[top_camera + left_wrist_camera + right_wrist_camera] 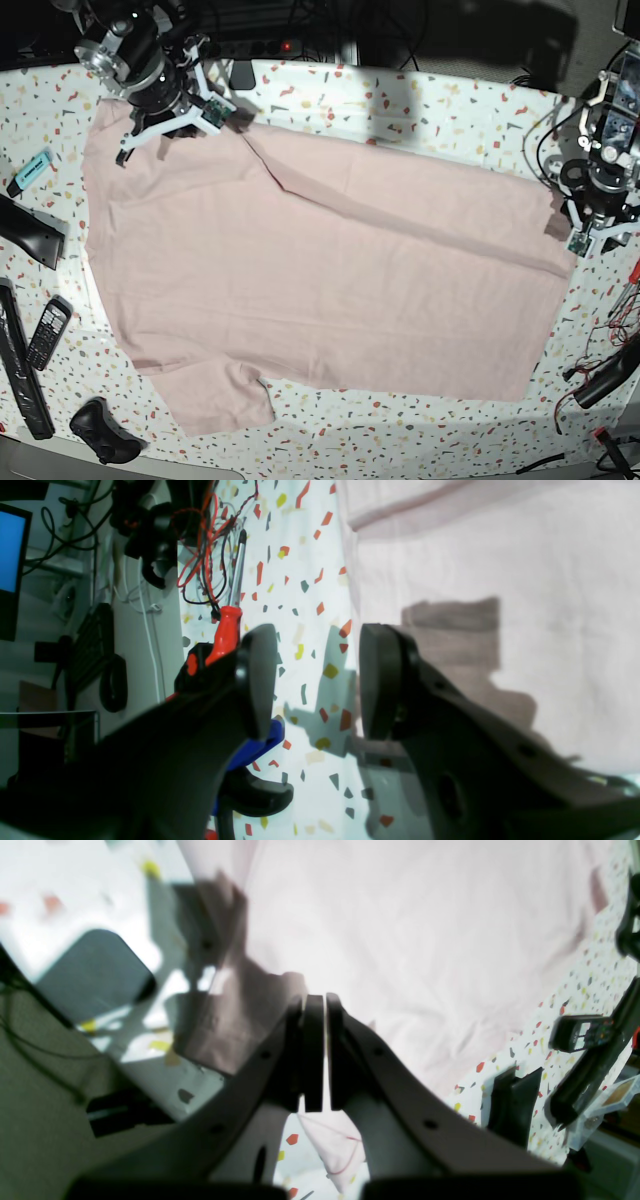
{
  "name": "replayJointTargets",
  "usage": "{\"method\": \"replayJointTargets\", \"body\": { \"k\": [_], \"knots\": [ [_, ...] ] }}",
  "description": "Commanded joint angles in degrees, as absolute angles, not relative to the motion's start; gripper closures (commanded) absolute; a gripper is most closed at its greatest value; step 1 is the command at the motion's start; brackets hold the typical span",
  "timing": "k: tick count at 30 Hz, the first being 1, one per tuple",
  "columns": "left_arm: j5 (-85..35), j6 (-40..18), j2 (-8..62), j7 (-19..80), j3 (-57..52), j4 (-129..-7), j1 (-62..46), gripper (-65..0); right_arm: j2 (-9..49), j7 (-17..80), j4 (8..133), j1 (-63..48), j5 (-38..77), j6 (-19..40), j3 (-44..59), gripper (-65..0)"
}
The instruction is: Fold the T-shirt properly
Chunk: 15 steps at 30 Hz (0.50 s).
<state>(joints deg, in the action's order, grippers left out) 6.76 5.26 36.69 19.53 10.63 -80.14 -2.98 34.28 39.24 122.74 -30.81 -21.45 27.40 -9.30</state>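
The pale pink T-shirt lies spread flat, plain side up, on the speckled table. At its upper left corner in the base view, my right gripper is raised above the cloth. In the right wrist view its pads are pressed together. My left gripper hovers at the shirt's right edge. In the left wrist view it stands open: one finger is over the T-shirt, the other over bare table.
On the table's left side lie a teal marker, a phone, a long black remote and a black mouse-like object. A red-handled screwdriver and tangled cables lie beside the left gripper.
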Motion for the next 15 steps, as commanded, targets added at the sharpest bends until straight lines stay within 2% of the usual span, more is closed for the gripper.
{"method": "replayJointTargets", "body": {
  "k": [1, 6, 7, 10, 12, 15],
  "knots": [
    [7.44, 6.02, 37.82, 18.65, 10.15, -81.10, -2.24, -25.8, 35.09, 39.46, 123.92, -30.63, -21.39, 26.52, -7.97, 0.0],
    [7.44, 6.04, 37.82, 18.63, 10.15, -81.10, -2.22, -25.8, 35.18, 43.88, 123.92, -33.12, -14.35, 26.57, -4.19, 0.0],
    [7.44, 6.04, 37.82, 18.63, 10.15, -81.10, -2.24, -25.8, 35.40, 44.03, 123.92, -34.20, -14.04, 26.59, -3.46, -2.7],
    [7.44, 6.04, 37.82, 18.63, 10.15, -81.10, -2.24, -25.8, 37.08, 44.03, 123.94, -37.23, -14.15, 27.53, -2.07, -17.6],
    [7.44, 6.04, 37.82, 18.63, 10.15, -81.10, -2.24, -25.8, 38.30, 43.99, 123.94, -38.61, -14.35, 29.74, -1.83, -24.7],
    [7.44, 6.02, 37.80, 18.65, 10.15, -81.10, -2.22, -25.8, 38.89, 43.92, 123.87, -39.07, -14.39, 31.75, -1.83, -27.1]
  ]
}}
